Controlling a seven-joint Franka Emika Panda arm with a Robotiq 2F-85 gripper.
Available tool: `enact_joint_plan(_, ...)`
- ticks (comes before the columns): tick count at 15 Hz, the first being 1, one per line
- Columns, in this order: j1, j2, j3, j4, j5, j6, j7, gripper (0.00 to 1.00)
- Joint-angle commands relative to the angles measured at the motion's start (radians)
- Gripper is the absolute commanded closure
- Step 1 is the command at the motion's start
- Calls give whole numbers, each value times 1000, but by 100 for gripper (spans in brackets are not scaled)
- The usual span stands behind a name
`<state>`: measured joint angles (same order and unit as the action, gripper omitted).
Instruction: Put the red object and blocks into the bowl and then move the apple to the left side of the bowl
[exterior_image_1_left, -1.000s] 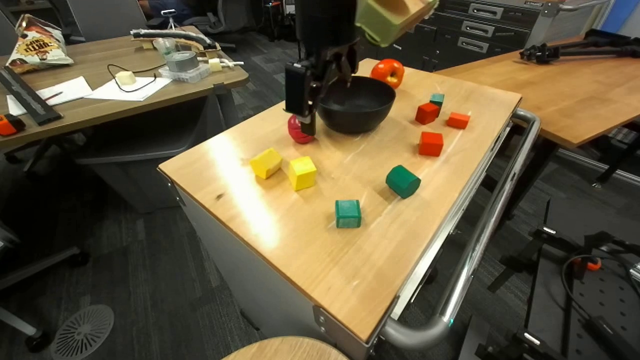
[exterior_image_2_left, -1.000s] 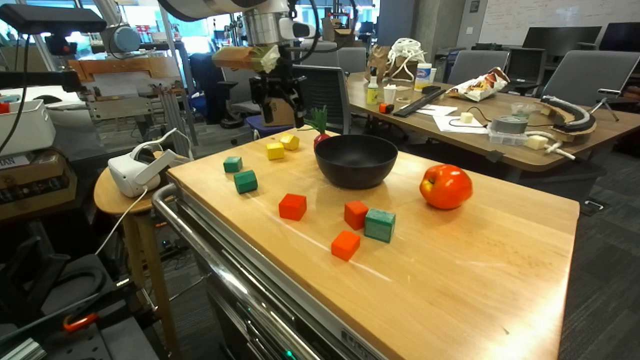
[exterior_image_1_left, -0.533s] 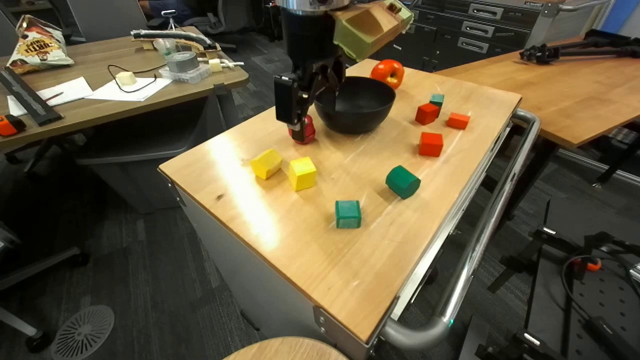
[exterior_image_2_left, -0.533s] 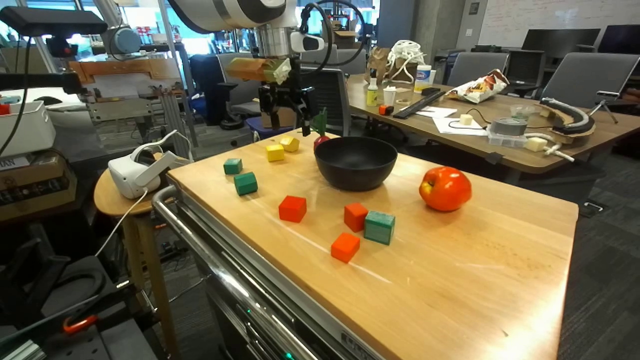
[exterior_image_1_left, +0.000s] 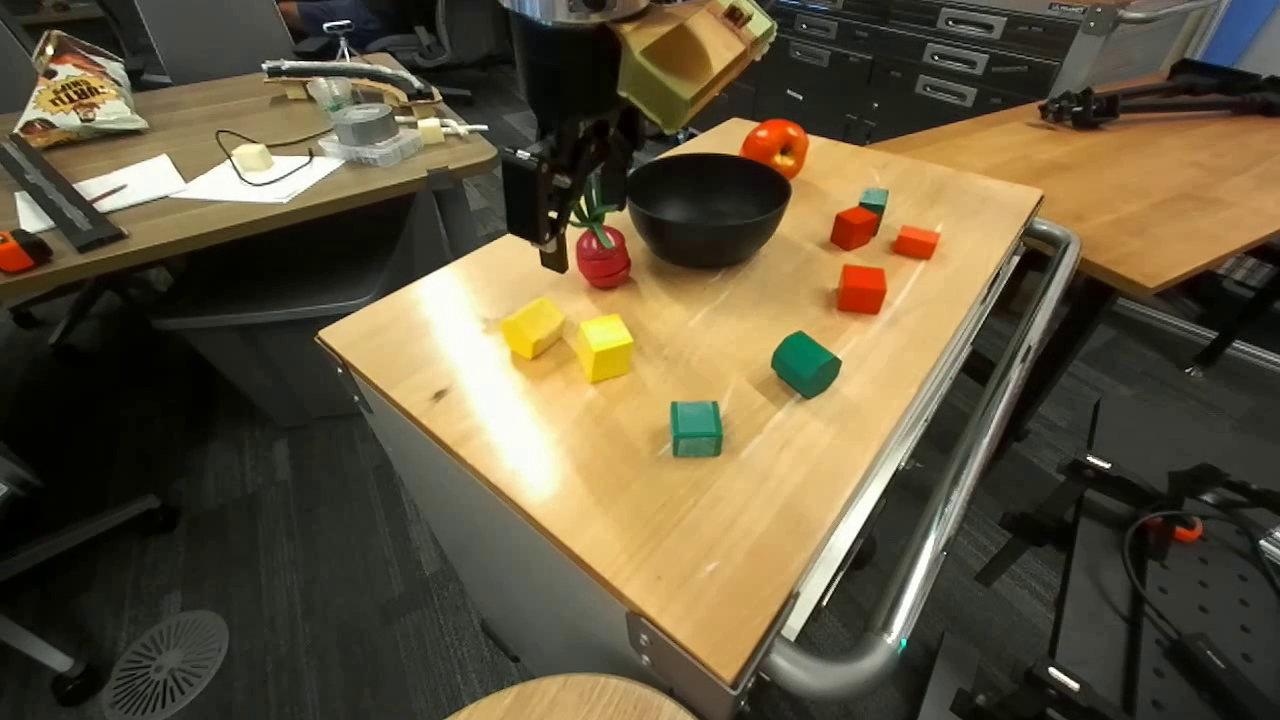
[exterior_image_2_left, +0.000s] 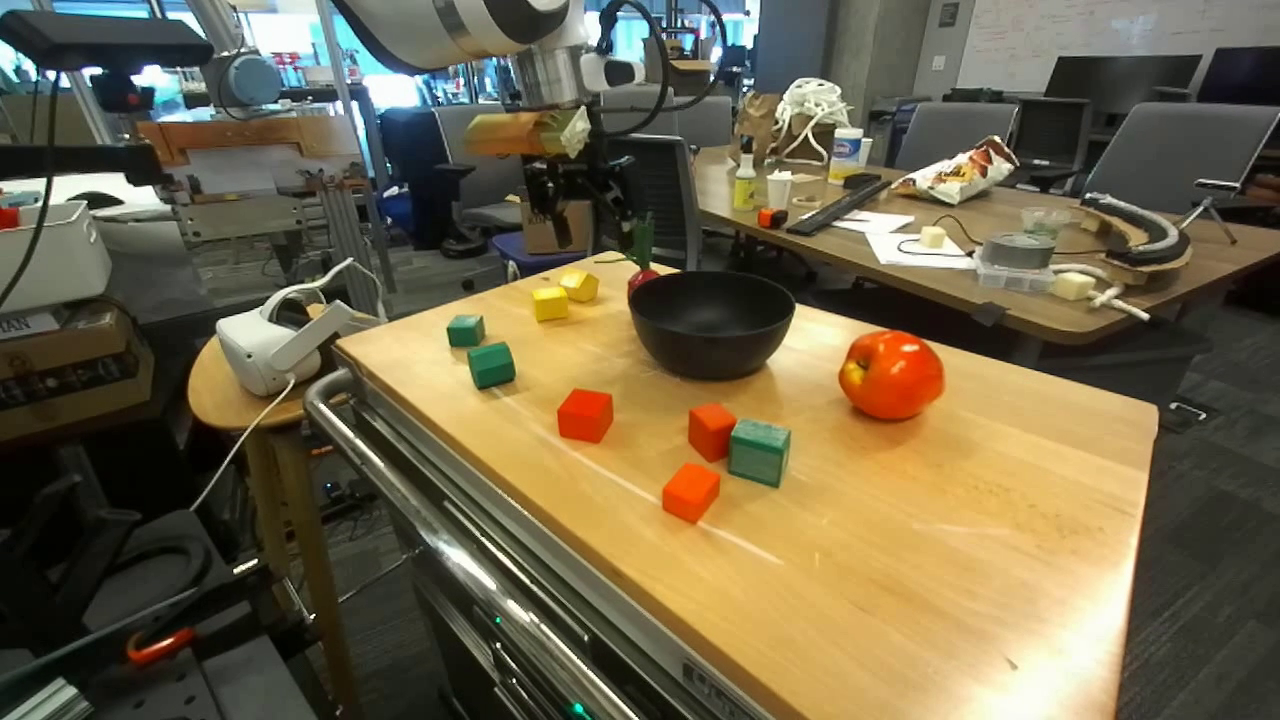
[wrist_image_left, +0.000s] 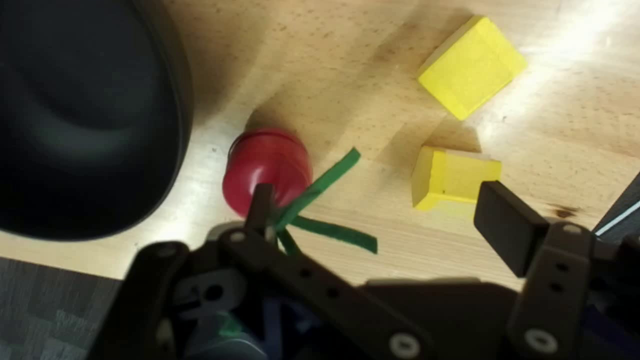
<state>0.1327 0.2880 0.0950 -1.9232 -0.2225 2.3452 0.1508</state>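
Nearest the front corner of the desk (exterior_image_1_left: 680, 540) in an exterior view sits a green block (exterior_image_1_left: 696, 428), then two yellow blocks (exterior_image_1_left: 605, 347). Farther, toward the edge opposite the handle (exterior_image_1_left: 957, 490), the red object (exterior_image_1_left: 604, 260) stands beside the bowl (exterior_image_1_left: 710, 235); fingers (wrist_image_left: 506, 222) hang above, spread, empty. Picking it up seems the step: centre over it, descend, close. The apple (exterior_image_1_left: 777, 147) lies toward the far corner.

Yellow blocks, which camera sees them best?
The wrist view. It looks down on both yellow blocks from close up, so they look biggest there, though one of the fingers seems to hide a bit of one. Both exterior views show both too, but much smaller.
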Motion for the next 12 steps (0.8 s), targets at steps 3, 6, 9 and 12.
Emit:
enact_joint_plan(3,79,84,-57,126,-186,-65,84,0)
enact_joint_plan(6,111,114,-82,156,-271,-103,133,0)
enact_joint_plan(9,138,136,-102,175,-349,-123,178,15)
enact_joint_plan(12,150,148,-109,188,-400,-130,207,39)
